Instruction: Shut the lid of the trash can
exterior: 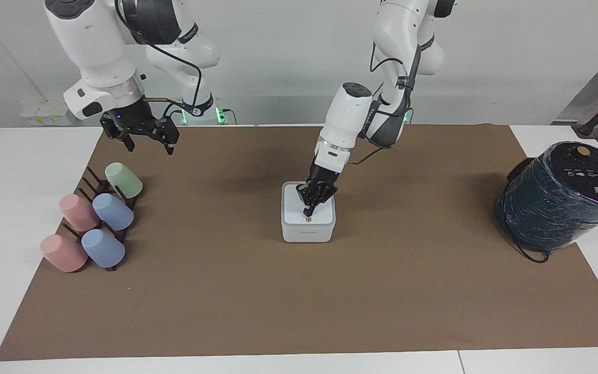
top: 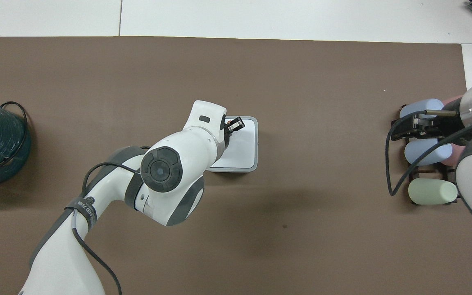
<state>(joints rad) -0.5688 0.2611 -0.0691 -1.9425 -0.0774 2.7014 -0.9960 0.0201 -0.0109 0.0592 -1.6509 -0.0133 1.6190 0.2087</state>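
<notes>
Now: left gripper (exterior: pixel 309 211) pressed together, tilted onto lid (exterior: pixel 297 206) | right gripper (exterior: pixel 146 139) spread, waiting.

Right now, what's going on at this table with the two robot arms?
The left gripper is over the trash can in the middle of the brown mat, its tip right at the lid near the orange dot. The lid lies flat on the can, so it looks closed. The right gripper waits in the air over the mat beside the rack of pastel cups. A dark teal wrapped cylinder stands at the left arm's end of the table.
</notes>
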